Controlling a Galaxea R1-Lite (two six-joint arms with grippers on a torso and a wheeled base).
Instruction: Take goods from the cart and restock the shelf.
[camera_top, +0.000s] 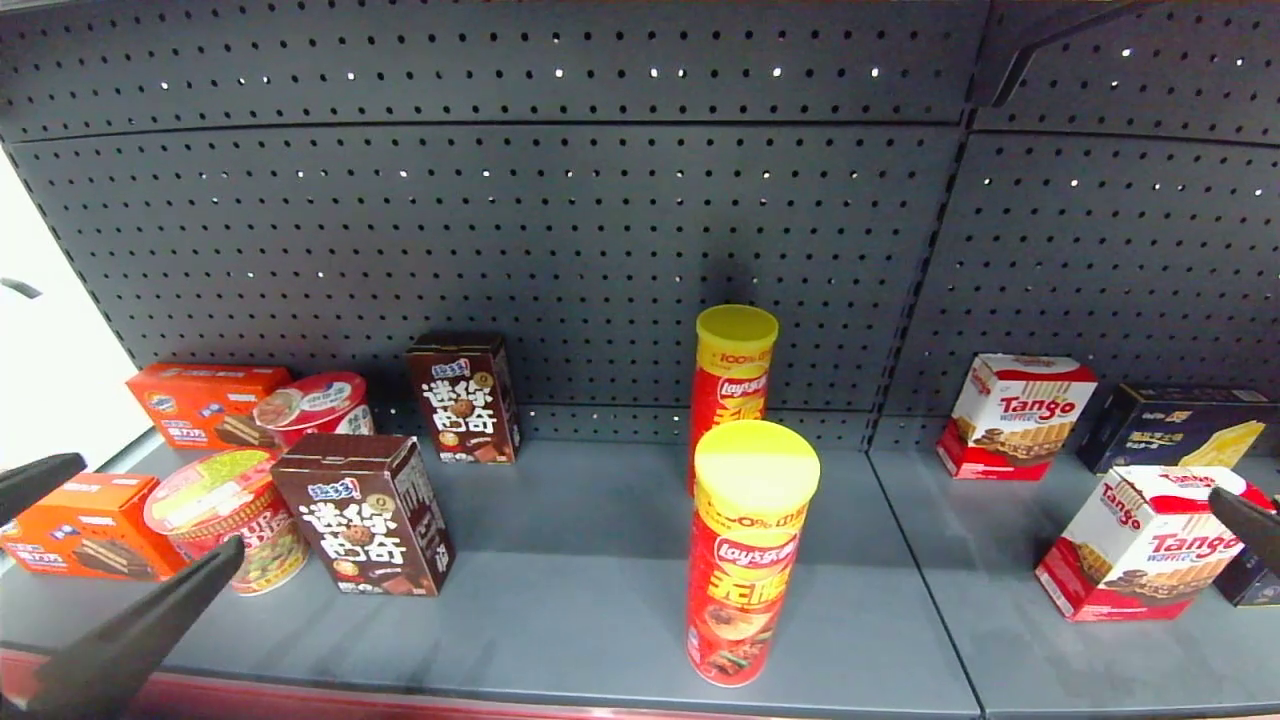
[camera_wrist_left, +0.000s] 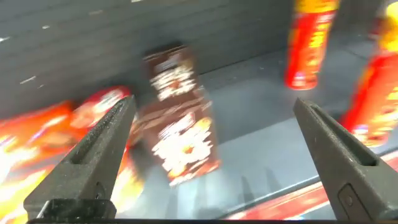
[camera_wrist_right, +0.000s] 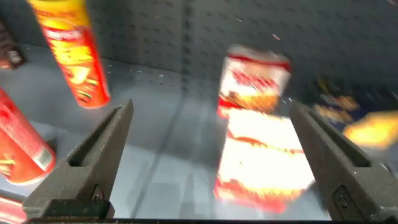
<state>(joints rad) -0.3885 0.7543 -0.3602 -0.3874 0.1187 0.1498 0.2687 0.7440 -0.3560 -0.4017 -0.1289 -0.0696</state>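
Head view takes in the shelf (camera_top: 600, 560) — two chip cans (camera_top: 748, 560), two brown boxes (camera_top: 365, 520), two orange boxes (camera_top: 75, 525), two cups (camera_top: 225, 520), two wafer boxes (camera_top: 1140, 545). Left wrist view: left gripper (camera_wrist_left: 214, 104) spread wide, holding nothing, facing the brown boxes; right wrist view: right gripper (camera_wrist_right: 212, 107) likewise, facing the wafer boxes.

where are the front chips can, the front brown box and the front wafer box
front chips can (camera_top: 745, 580), head view, on the red label at mid-body
front brown box (camera_top: 365, 525), head view, on its front face
front wafer box (camera_top: 1160, 545), head view, on its printed front
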